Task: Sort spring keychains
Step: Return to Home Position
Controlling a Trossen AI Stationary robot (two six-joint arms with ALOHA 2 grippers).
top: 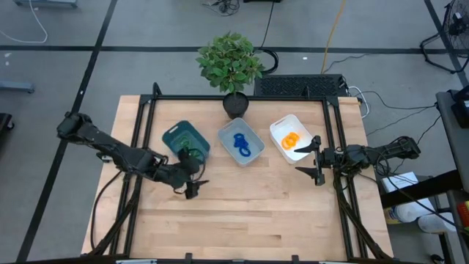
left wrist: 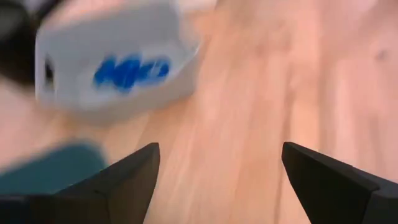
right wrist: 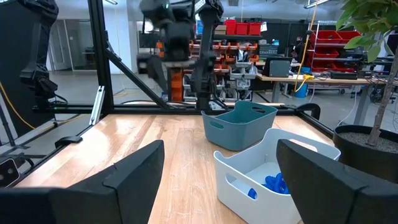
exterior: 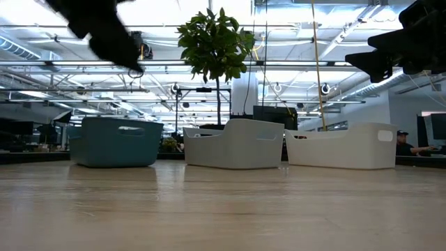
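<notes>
Blue spring keychains (top: 241,146) lie in the grey-blue middle bin (top: 251,137), and they show again as blue keychains (right wrist: 275,183) in the right wrist view. Orange keychains (top: 290,140) lie in the white bin (top: 281,126). The teal bin (top: 176,134) holds something greenish that I cannot make out. My left gripper (top: 195,187) is open above the bare table, just near of the teal bin. Its fingers frame wood in the left wrist view (left wrist: 217,149). My right gripper (top: 316,159) is open and empty, hovering beside the white bin's right end.
A potted plant (top: 231,66) stands at the table's far edge behind the bins. A black frame rail (top: 242,97) borders the far side. Bare wood (top: 249,220) spreads across the near half. In the low view both arms hang high above the table, left (exterior: 104,35) and right (exterior: 397,52).
</notes>
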